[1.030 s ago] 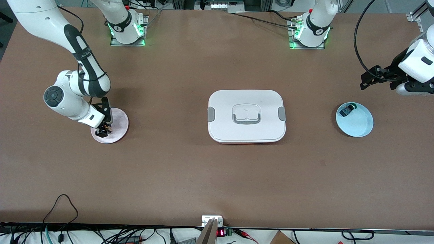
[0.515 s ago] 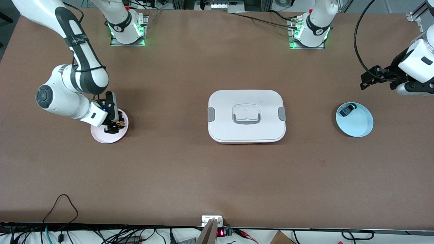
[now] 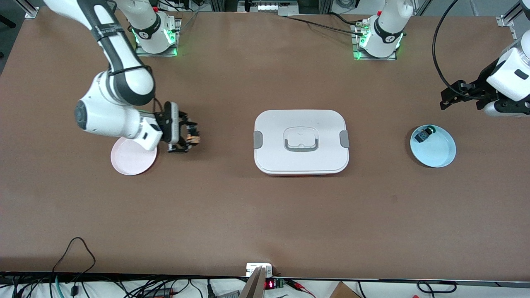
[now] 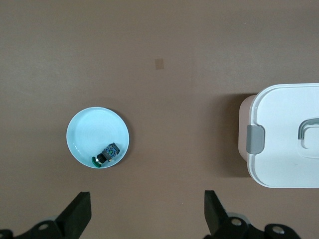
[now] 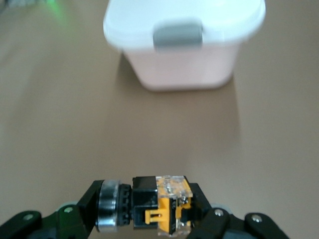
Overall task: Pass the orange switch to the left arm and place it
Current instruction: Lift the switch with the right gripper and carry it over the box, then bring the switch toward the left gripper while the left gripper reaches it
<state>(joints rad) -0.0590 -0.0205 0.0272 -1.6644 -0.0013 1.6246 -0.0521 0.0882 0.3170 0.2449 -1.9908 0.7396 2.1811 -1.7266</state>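
My right gripper (image 3: 189,140) is shut on the orange switch (image 3: 191,136), a small black part with orange accents and a metal end. It holds it in the air over bare table between the pink plate (image 3: 133,156) and the white lidded box (image 3: 301,141). The right wrist view shows the switch (image 5: 149,203) clamped between the fingers, with the box (image 5: 183,39) ahead. My left gripper (image 3: 463,94) is open and empty, waiting above the table at the left arm's end, near the blue plate (image 3: 433,146). In the left wrist view its fingertips (image 4: 80,213) stand wide apart.
The blue plate (image 4: 98,137) holds a small black-blue component with a green tip (image 3: 425,134). The box's grey clip (image 4: 255,138) shows in the left wrist view. Cables and a small device lie along the table edge nearest the camera.
My right gripper has lifted the orange switch off the pink plate and carried it toward the box. The left arm has not moved.
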